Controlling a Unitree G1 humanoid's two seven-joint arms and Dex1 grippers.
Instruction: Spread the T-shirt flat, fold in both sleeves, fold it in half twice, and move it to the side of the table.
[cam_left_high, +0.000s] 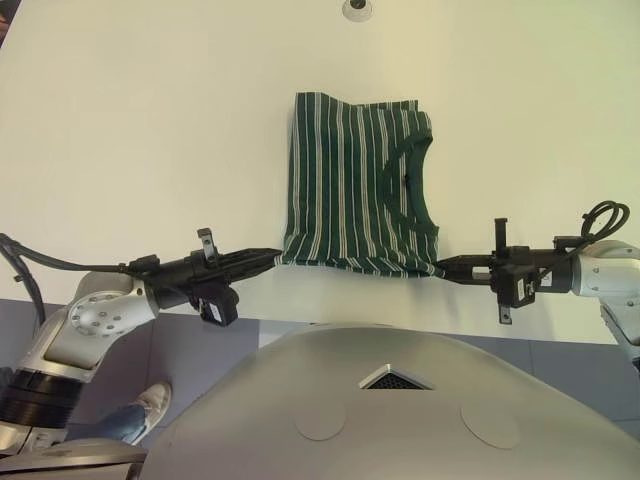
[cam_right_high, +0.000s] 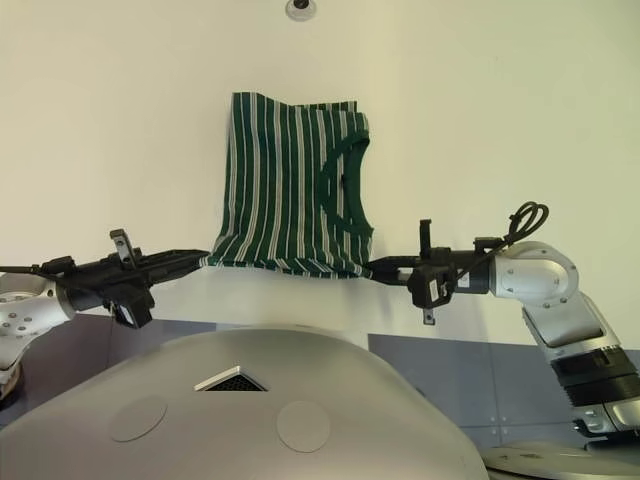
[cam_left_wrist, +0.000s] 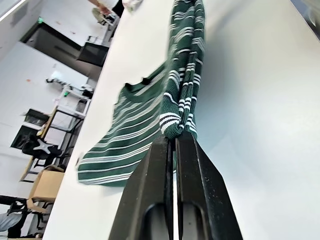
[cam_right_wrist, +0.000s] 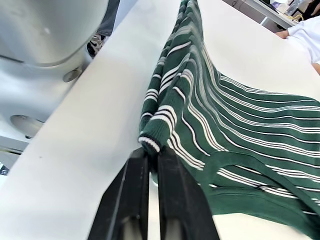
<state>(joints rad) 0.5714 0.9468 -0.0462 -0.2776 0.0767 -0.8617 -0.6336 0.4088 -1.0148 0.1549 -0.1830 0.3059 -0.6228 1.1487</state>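
The folded green striped T-shirt (cam_left_high: 358, 185) is spread on the white table (cam_left_high: 130, 150), its near corners pinched by the left gripper (cam_left_high: 276, 257) and right gripper (cam_left_high: 441, 267).

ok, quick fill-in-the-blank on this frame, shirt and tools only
1. The left tool is shut on the T-shirt's near ____ corner.
2. Counting the right tool, ____ tools grip the shirt.
3. Its stripes are white on ____.
4. Its neckline sits toward the robot's ____ side.

Missing words: left; two; green; right.
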